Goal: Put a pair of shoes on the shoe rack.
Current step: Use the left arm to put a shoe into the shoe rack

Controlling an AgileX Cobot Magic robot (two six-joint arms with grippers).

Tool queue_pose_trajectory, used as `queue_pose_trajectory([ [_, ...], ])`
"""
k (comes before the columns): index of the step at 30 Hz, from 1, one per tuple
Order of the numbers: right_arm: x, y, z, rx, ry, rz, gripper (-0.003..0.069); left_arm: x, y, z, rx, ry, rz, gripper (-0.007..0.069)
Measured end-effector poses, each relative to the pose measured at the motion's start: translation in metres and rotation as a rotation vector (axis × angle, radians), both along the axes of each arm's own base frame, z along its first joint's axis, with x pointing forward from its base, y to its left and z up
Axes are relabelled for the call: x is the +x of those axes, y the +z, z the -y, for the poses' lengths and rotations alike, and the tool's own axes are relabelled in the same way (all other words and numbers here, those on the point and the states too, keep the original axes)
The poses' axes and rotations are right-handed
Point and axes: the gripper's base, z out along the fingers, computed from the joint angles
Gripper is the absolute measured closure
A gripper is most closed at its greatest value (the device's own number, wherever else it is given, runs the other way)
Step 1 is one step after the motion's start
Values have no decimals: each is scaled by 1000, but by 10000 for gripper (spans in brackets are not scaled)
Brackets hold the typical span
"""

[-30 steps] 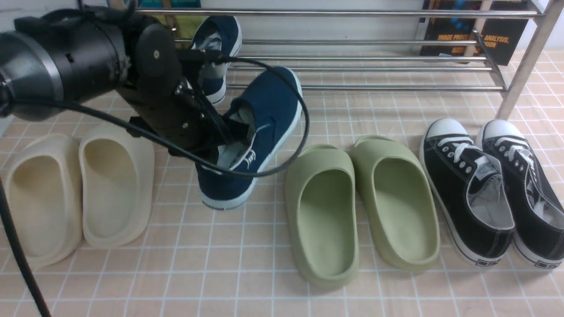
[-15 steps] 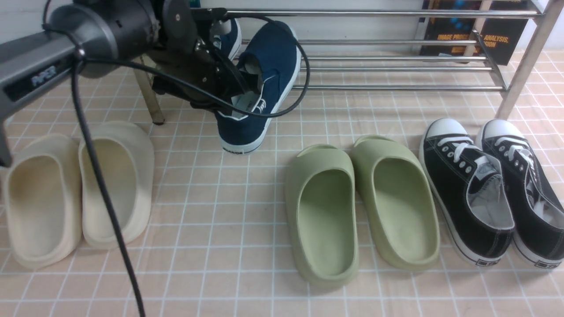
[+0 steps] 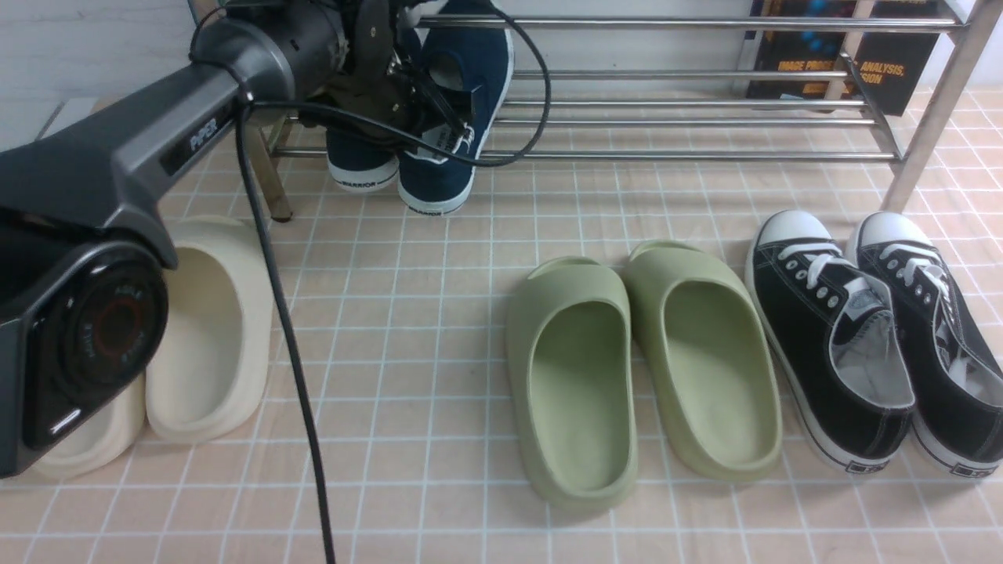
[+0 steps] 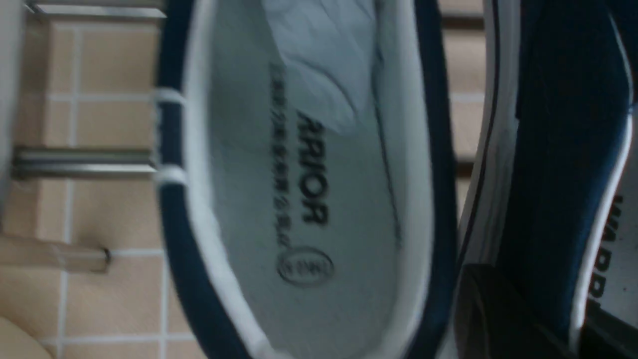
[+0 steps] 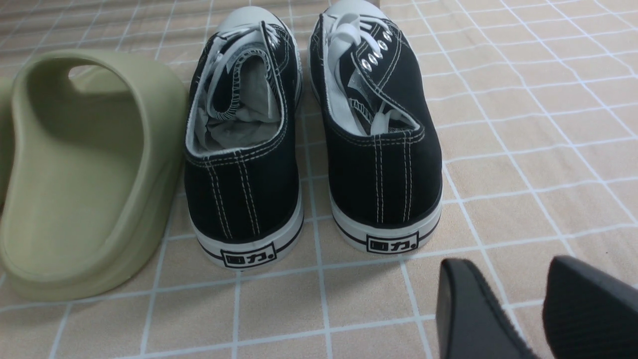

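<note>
Peach-tiled counter with white grout carries everything. At the left end of the shoe rack the right navy shoe and the left navy shoe stand side by side and touching. Their toes are raised against the steel tubes and their white heels sit low at the front; I cannot tell whether the heels touch the tiles. My left pincer is clamped on the right navy shoe's side wall near the collar. My wrist camera shows one dark finger pressed against the outside of that wall, with the left navy shoe's grey insole filling the view beside it. My right pincer hangs low over the tiles, pads parted and gripping nothing, just behind the heels of the black lace-up sneakers. The green slides lie beside those, nearer the middle. The cream slides sit on the left, partly hidden by my left arm.
</note>
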Motion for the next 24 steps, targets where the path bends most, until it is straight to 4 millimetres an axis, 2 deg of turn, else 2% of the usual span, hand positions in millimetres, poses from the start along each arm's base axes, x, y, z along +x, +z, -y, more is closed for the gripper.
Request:
queue_pose_trajectory([
  [6,0,0,0,1,0,0,419,9,6,-1,-34,47,94,577],
  [11,0,0,0,1,0,0,419,12,4,1,-48,43,116,513],
  [18,0,0,0,1,0,0,419,12,5,0,-33,51,107,309],
  [21,0,0,0,1,0,0,419,4,20,-4,-21,71,79,267],
  [24,0,0,0,1,0,0,419,-10,45,-13,42,78,55,260],
])
